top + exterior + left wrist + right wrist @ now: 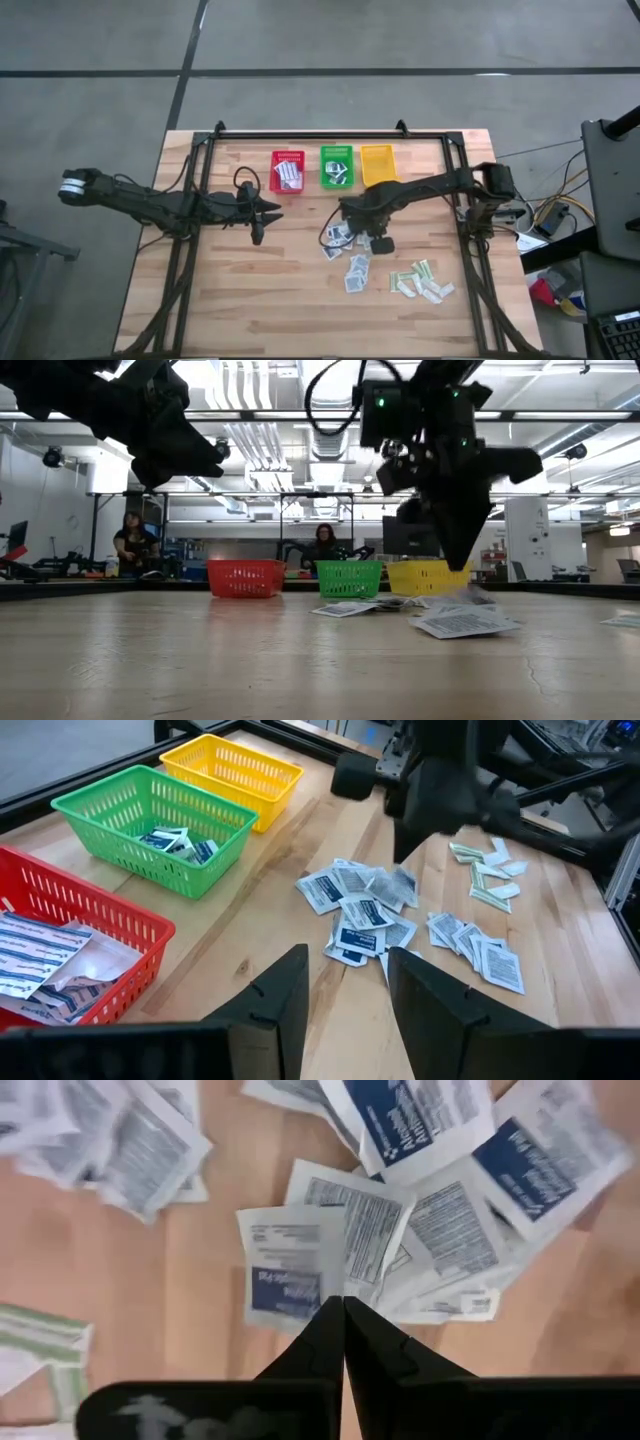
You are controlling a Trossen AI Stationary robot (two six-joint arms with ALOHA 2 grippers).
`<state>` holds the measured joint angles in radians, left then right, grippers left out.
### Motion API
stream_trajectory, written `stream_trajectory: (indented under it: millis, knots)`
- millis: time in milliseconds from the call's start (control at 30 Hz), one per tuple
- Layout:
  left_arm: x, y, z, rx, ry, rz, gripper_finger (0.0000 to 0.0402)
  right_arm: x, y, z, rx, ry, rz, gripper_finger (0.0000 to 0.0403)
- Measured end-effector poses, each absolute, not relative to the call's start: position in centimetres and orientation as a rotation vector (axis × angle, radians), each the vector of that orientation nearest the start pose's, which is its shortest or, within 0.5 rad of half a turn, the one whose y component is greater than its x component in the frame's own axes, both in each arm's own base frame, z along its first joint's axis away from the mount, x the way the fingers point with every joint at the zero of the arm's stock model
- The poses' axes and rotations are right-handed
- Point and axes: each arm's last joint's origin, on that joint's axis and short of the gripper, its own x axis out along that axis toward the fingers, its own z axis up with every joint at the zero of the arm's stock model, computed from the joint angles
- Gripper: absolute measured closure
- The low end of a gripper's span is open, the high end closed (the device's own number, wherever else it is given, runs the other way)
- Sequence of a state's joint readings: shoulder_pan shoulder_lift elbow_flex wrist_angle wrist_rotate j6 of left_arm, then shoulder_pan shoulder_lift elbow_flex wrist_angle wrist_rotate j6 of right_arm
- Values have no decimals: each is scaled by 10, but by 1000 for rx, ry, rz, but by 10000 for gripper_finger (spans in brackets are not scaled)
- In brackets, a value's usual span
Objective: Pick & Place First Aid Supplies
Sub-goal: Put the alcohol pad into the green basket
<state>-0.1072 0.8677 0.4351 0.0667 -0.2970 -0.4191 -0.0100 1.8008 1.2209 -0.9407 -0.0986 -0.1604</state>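
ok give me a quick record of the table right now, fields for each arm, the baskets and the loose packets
left gripper: waiting over bare wood near the red basket, jaws open, empty
right gripper: low over the square packets, jaws shut, empty
red basket: holds oblong striped packets
green basket: holds a few square packets
yellow basket: looks empty
square packets: loose pile, mid-table
pale green strips: loose cluster beside that pile

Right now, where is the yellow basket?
In the high view, the yellow basket stands at the table's far edge, rightmost of three, beside the green basket.
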Motion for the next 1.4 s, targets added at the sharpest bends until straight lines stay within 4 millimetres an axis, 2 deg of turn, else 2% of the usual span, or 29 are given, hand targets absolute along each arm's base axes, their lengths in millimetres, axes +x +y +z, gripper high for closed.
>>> stream_trajectory:
  millis: [233, 367, 533, 800, 967, 1100, 1400]
  knots:
    - [186, -11, 223, -340, 313, 259, 268, 316, -4, 203, -37, 1431, 181, 395]
    - [186, -11, 223, -340, 313, 259, 268, 317, -4, 202, -28, 1425, 218, 395]
    - [186, -11, 223, -341, 313, 260, 268, 317, 1, 198, 91, 1442, 269, 391]
    - [186, -11, 223, -340, 313, 260, 268, 309, 8, 191, 209, 1523, 220, 330]
    - [186, -11, 223, -340, 313, 260, 268, 297, 18, 176, 258, 1591, 249, 290]
    - [186, -11, 223, -321, 315, 257, 268, 291, 15, 168, 302, 1624, 199, 269]
    - [186, -11, 223, -314, 316, 256, 268, 298, 6, 166, 504, 1570, 3, 239]
